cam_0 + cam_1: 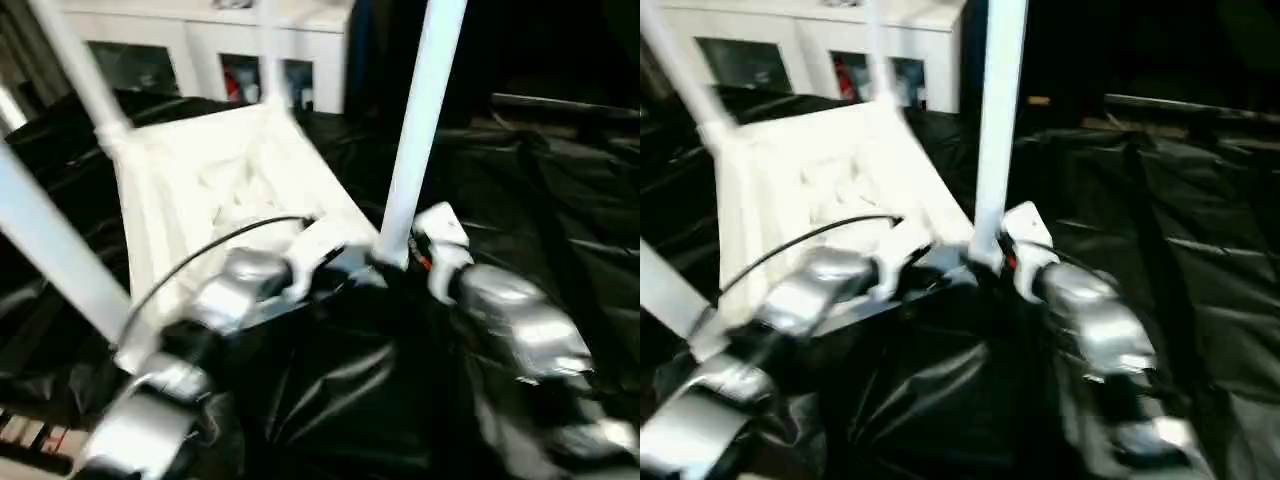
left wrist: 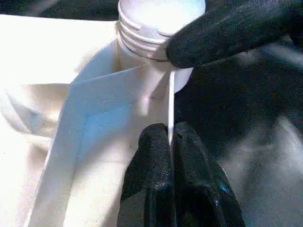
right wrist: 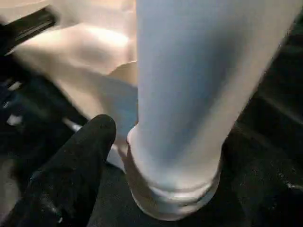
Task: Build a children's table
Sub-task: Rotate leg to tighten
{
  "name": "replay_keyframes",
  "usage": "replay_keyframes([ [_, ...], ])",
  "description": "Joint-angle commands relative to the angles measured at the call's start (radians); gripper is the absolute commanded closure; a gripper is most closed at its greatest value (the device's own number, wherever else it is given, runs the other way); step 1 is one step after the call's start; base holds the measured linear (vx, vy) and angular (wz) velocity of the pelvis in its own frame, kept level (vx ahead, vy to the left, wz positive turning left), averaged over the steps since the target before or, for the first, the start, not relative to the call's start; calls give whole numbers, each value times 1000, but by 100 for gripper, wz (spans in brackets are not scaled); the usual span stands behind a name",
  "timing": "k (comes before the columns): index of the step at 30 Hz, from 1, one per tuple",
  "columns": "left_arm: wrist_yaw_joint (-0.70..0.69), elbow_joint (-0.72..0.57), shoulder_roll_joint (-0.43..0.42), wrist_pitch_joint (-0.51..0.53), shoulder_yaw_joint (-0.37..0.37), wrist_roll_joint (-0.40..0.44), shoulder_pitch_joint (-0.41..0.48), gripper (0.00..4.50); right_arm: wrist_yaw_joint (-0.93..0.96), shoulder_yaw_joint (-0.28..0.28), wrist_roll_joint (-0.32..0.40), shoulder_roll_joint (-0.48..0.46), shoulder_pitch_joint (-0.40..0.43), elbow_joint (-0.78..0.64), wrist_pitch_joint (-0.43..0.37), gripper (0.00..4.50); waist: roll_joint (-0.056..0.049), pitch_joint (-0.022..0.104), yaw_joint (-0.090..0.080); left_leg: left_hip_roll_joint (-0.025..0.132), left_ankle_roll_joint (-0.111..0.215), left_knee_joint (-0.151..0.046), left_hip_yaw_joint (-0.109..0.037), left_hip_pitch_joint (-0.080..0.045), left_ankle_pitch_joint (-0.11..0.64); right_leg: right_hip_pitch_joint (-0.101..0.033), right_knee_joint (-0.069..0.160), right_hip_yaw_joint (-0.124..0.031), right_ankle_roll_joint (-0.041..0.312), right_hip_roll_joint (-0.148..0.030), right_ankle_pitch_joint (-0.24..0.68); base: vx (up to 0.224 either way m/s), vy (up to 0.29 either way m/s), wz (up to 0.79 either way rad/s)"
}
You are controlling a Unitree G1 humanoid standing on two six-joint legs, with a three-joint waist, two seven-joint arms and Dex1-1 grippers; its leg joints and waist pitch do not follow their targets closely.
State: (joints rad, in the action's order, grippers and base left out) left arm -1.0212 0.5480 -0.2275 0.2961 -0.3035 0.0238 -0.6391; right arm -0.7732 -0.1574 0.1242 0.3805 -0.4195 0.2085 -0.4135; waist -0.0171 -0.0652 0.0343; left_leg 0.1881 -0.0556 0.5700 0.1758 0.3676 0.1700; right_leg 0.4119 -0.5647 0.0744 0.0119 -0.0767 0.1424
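Note:
The children's table top (image 1: 220, 180) lies upside down on a black sheet, its ribbed underside facing up. A white leg (image 1: 420, 130) stands upright in the near right corner socket (image 2: 142, 33). Other white legs (image 1: 50, 240) rise from the remaining corners. My left gripper (image 2: 171, 137) is shut on the thin rim of the table top, close to that socket. My right gripper (image 1: 398, 265) is at the base of the upright leg with its jaws wide. One of its fingers (image 3: 75, 175) stands just beside the leg's collar (image 3: 175, 194).
White cabinets (image 1: 200, 40) with dark openings stand behind the table top. The crinkled black sheet (image 1: 560, 180) covers the floor all around. A black cable (image 1: 200, 255) runs from my left forearm across the table top.

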Motion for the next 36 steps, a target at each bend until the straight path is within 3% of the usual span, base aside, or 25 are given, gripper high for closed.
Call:
replay_keyframes([
  [1,-122,-73,7,-49,-27,-85,17,450,-94,-45,21,21,15,-32,-20,67,21,67,4,38,98,-55,-4,-7,192,-55,62,-44,192,-63,325,0,0,0],
  [3,-149,-85,-9,-56,-35,-86,25,450,-114,-54,19,37,17,-34,-22,67,19,64,10,40,91,-54,3,-18,216,-44,67,-48,204,-61,334,0,0,0],
  [6,-170,-95,-25,-53,-37,-84,34,450,-142,-69,18,61,21,-41,-10,81,22,62,9,40,71,-58,1,-9,229,-49,63,-48,181,-60,376,0,0,0],
  [7,-175,-95,-33,-57,-36,-78,37,450,-151,-75,14,67,20,-39,-13,91,23,63,9,39,67,-57,2,-12,235,-46,64,-49,177,-60,382,0,0,0],
  [19,-173,-107,-30,-37,-25,-79,49,450,-140,-73,45,20,49,-56,-29,171,26,64,12,35,65,-53,4,-7,211,-46,61,-51,158,-60,388,0,0,0],
  [22,-128,-87,-5,-23,-14,-74,37,450,-69,-53,35,-25,54,-28,-28,174,26,63,9,34,57,-54,4,-6,221,-45,63,-50,158,-60,402,0,0,0],
  [23,-5,-23,53,16,18,-59,-7,450,104,-8,-2,-107,29,58,-19,175,23,63,8,34,52,-54,3,-7,224,-44,64,-50,157,-60,410,0,0,0],
  [24,37,-1,72,29,29,-53,-22,450,158,9,-9,-134,19,87,-22,175,19,59,-1,29,38,-54,4,-9,249,-37,72,-47,152,-57,452,0,0,0],
  [26,105,39,100,41,43,-40,-49,450,222,32,-11,-173,3,127,-21,175,19,60,-12,27,19,-57,-6,-1,272,-48,75,-40,122,-60,509,0,0,0],
  [27,115,45,104,43,45,-38,-53,450,232,34,-12,-179,1,133,-21,176,20,59,-14,27,21,-56,-4,-5,287,-42,80,-41,115,-58,522,0,0,0],
  [28,237,118,162,70,73,-27,-104,450,366,60,-26,-257,-34,203,-16,176,17,60,-15,25,21,-53,-2,-10,297,-37,81,-41,115,-58,526,0,0,0],
  [29,272,139,179,77,82,-25,-118,450,410,69,-30,-280,-45,223,-14,176,19,59,-22,19,20,-49,-1,-14,314,-31,87,-39,113,-57,553,0,0,0],
  [30,302,161,197,80,87,-24,-133,450,461,85,-30,-313,-59,246,-26,176,19,62,-25,17,20,-49,-3,-7,298,-38,88,-37,108,-57,551,0,0,0],
  [32,320,178,216,70,85,-19,-146,450,473,76,-31,-349,-71,247,-18,176,16,62,-28,21,28,-52,-5,-8,301,-38,88,-37,109,-55,525,0,0,0],
  [33,321,185,223,59,84,-14,-150,450,478,76,-34,-365,-76,250,-13,120,17,63,-28,21,37,-52,-4,-7,301,-39,87,-38,116,-56,503,0,0,0],
  [36,290,176,233,34,77,-11,-149,450,452,70,-29,-390,-86,245,0,100,16,63,-27,21,53,-52,-2,-4,289,-42,83,-40,129,-55,467,0,0,0],
])
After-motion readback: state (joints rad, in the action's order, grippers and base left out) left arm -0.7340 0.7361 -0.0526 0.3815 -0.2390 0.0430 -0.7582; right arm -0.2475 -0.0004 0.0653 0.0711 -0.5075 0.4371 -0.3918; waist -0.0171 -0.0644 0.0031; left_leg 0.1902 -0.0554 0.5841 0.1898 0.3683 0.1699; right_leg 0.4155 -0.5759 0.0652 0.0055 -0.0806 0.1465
